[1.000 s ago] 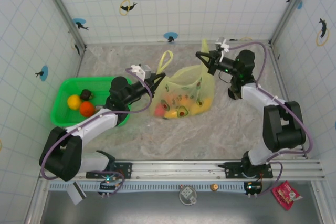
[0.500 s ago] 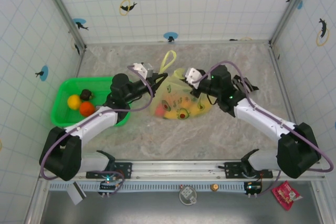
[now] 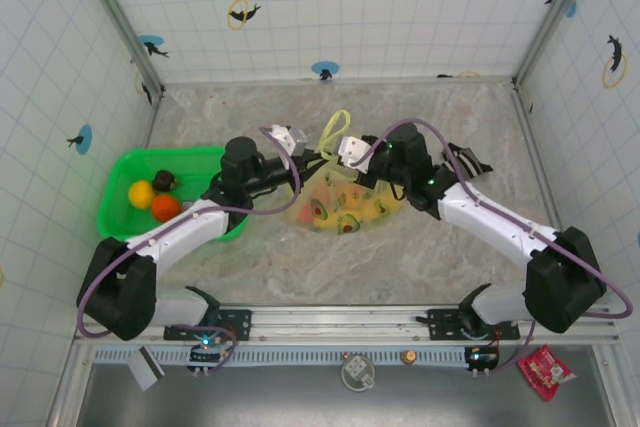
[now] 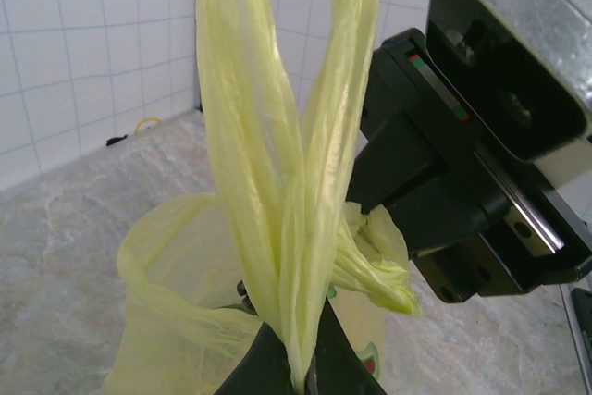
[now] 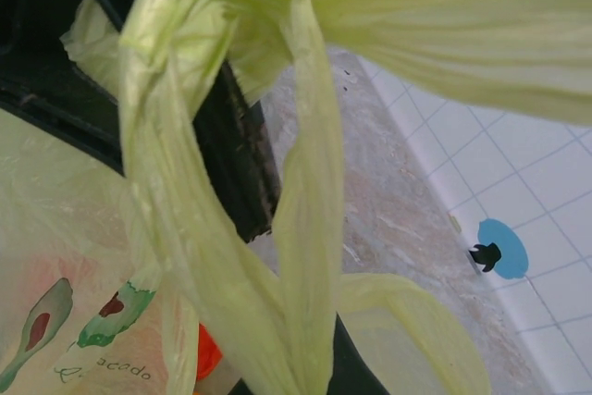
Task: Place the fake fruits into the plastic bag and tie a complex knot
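Observation:
The plastic bag [image 3: 345,202], pale yellow-green film, lies mid-table with several fake fruits [image 3: 343,215] inside. More fake fruits sit in the green basket: yellow [image 3: 141,193], orange [image 3: 165,207] and dark brown [image 3: 163,180]. My left gripper [image 3: 308,159] is shut on one bag handle [image 4: 277,136], which rises as a long loop from my fingertips [image 4: 305,372]. My right gripper [image 3: 335,162] is shut on the other handle [image 5: 231,191], just beside the left one. The two handles cross above the bag's mouth. An orange fruit [image 5: 205,353] shows through the film. The knot is out of view.
The green mesh basket [image 3: 115,172] stands at the left, near the left arm's forearm. Tiled walls close the table at the back and on both sides. The right arm's black wrist [image 4: 462,182] stands close to my left gripper.
The right arm swung from the back right, across the bag, to meet the left gripper, carrying its handle along. The left gripper shifted slightly right. The bag bunched up.

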